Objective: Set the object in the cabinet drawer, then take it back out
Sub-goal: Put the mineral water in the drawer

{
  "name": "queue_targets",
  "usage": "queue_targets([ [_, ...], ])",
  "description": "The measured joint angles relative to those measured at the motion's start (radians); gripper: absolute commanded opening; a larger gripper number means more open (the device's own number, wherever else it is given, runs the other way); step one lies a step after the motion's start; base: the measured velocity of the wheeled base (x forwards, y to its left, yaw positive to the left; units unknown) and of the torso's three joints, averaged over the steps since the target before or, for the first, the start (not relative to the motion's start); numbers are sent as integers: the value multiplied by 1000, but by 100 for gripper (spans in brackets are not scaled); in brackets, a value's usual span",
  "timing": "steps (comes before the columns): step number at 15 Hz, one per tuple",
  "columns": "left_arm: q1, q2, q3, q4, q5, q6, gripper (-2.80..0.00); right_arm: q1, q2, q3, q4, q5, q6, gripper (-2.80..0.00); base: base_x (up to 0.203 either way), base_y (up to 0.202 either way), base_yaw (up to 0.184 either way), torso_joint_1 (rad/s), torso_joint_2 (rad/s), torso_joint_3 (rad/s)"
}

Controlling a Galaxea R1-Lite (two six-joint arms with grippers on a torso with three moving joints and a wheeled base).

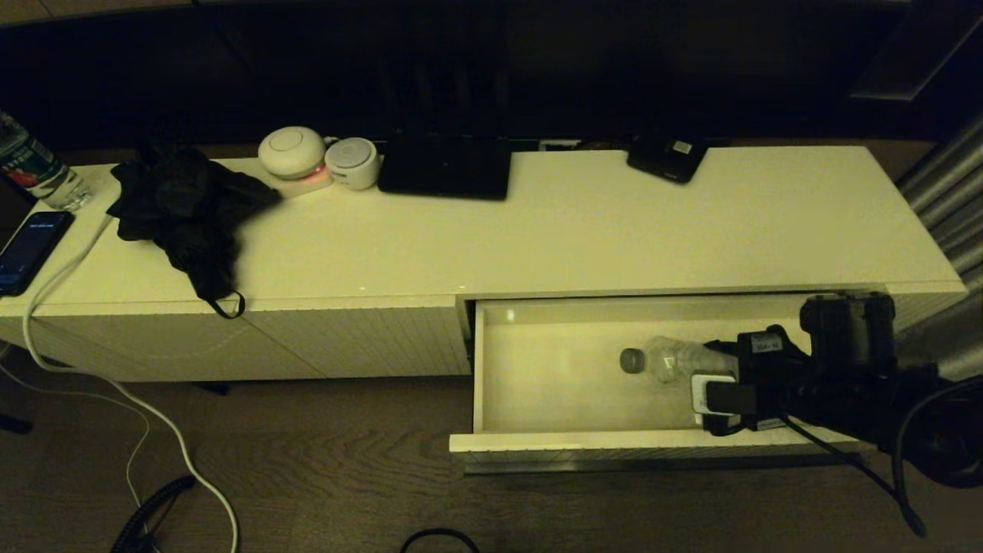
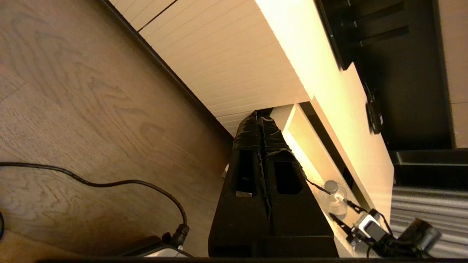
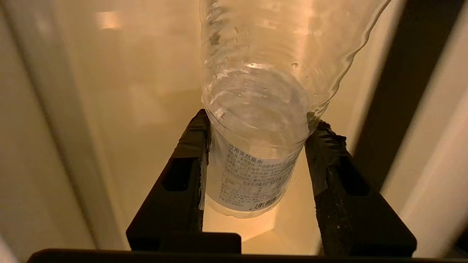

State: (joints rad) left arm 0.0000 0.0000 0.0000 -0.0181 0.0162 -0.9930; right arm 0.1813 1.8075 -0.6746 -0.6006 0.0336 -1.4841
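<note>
The clear water bottle (image 1: 666,359) lies on its side in the open cabinet drawer (image 1: 614,442), grey-white cap pointing left. My right gripper (image 1: 710,380) reaches into the drawer from the right and is shut on the bottle's labelled lower end. In the right wrist view both black fingers (image 3: 182,175) press the bottle (image 3: 256,109) above the drawer's white floor (image 3: 146,91). The left gripper (image 2: 260,115) is shut and empty, hanging low over the floor in front of the cabinet. From there the bottle (image 2: 335,199) and right gripper (image 2: 342,215) show in the drawer (image 2: 305,149).
On the cabinet top (image 1: 614,230) lie a black cloth (image 1: 184,207), two white round devices (image 1: 292,151), a black slab (image 1: 445,165) and a dark box (image 1: 666,157). A red-green labelled bottle (image 1: 34,173) and phone (image 1: 31,246) sit far left. A white cable (image 1: 115,392) trails over the floor.
</note>
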Motion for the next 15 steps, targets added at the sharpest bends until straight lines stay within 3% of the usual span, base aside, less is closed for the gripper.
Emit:
queue_targets([
  [9, 0, 0, 0, 0, 0, 0, -280, 11, -7, -453, 721, -7, 63, -280, 0, 0, 0, 0, 0, 0],
  [12, 0, 0, 0, 0, 0, 0, -280, 12, 25, -545, 824, -9, 64, -280, 0, 0, 0, 0, 0, 0],
  [15, 0, 0, 0, 0, 0, 0, -280, 12, 72, -595, 835, -13, 62, -280, 0, 0, 0, 0, 0, 0],
])
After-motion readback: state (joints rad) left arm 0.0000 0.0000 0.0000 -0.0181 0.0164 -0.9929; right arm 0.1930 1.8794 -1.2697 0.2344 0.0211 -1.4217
